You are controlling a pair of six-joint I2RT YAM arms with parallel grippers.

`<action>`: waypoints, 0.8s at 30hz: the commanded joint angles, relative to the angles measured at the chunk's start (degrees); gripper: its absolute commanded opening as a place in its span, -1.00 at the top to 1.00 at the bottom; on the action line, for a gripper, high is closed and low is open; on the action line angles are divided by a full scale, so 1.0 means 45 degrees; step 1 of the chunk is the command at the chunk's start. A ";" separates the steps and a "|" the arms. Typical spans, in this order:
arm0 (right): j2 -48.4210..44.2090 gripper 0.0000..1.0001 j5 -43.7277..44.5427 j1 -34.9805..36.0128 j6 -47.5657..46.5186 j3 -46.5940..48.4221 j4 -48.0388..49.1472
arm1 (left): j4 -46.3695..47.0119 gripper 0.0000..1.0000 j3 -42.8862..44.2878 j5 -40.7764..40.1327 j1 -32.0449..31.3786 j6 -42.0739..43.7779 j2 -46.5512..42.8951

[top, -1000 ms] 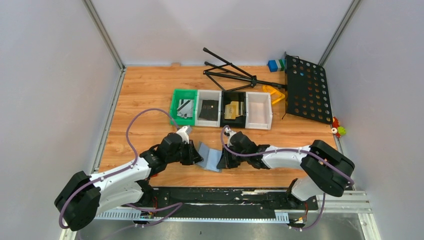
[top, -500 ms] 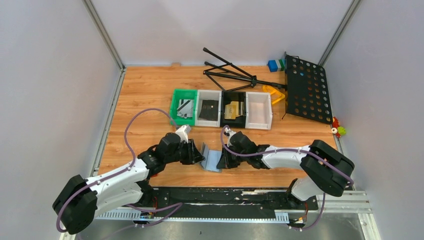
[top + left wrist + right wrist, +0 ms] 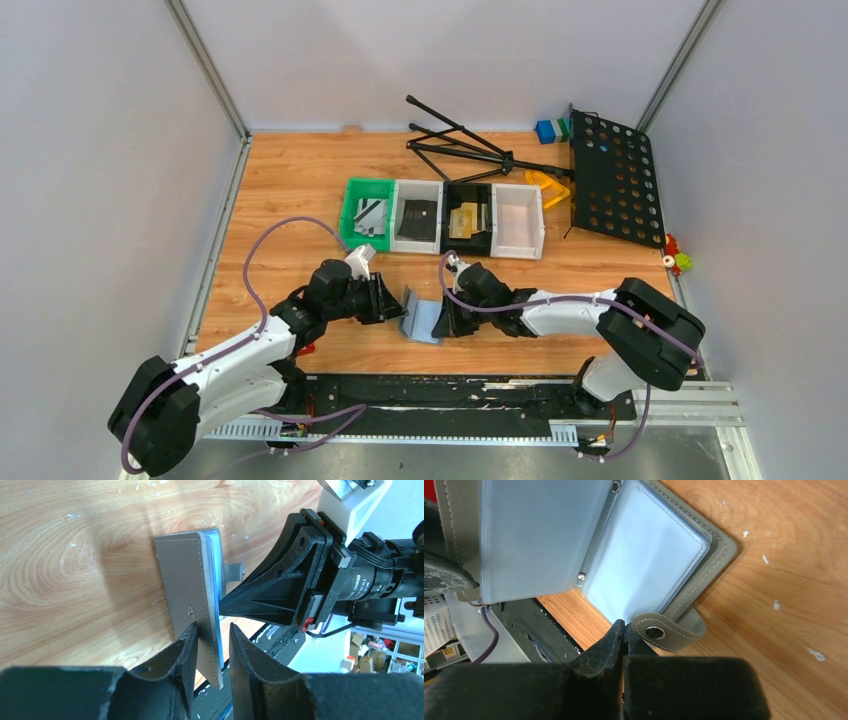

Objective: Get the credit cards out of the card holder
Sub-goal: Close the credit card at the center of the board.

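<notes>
The grey card holder [image 3: 421, 316] lies open on the wood between my two grippers. Its left cover [image 3: 182, 575] stands on edge between the fingers of my left gripper [image 3: 213, 626]; the left finger touches it and a gap shows at the right finger, so that gripper is open. My right gripper [image 3: 624, 622] is shut, tips at the holder's near edge beside the snap tab [image 3: 664, 632]. The clear sleeves [image 3: 649, 555] look empty. Credit cards lie in the trays: silvery [image 3: 370, 215], black [image 3: 418, 218], gold [image 3: 465, 220].
A row of trays, from the green one [image 3: 350, 190] to a white one [image 3: 541, 218], stands behind the grippers. Further back lie a folded black tripod [image 3: 460, 148] and a perforated black plate [image 3: 615, 180]. Small coloured blocks [image 3: 550, 130] sit at the back right.
My left gripper has opened and let go of the holder's left cover, which now stands more upright. The left arm has drawn slightly back to the left. The right arm has stayed still.
</notes>
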 commanded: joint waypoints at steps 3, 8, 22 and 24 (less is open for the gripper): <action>0.0261 1.00 -0.0043 0.0202 0.0043 0.0517 0.0381 | 0.0645 0.32 -0.0154 0.0816 0.0266 -0.0050 -0.0144; 0.0337 1.00 -0.0045 0.0231 0.0030 0.0604 0.0352 | 0.0802 0.23 -0.0205 0.1179 0.0437 -0.0009 -0.0222; 0.0420 1.00 -0.0111 0.0289 0.0015 0.0742 0.0332 | 0.1877 0.42 -0.0434 0.1852 0.0502 -0.0331 0.0142; 0.0386 1.00 -0.0123 0.0290 0.0013 0.0770 0.0318 | 0.1944 0.45 -0.0431 0.1878 0.0498 -0.0375 0.0264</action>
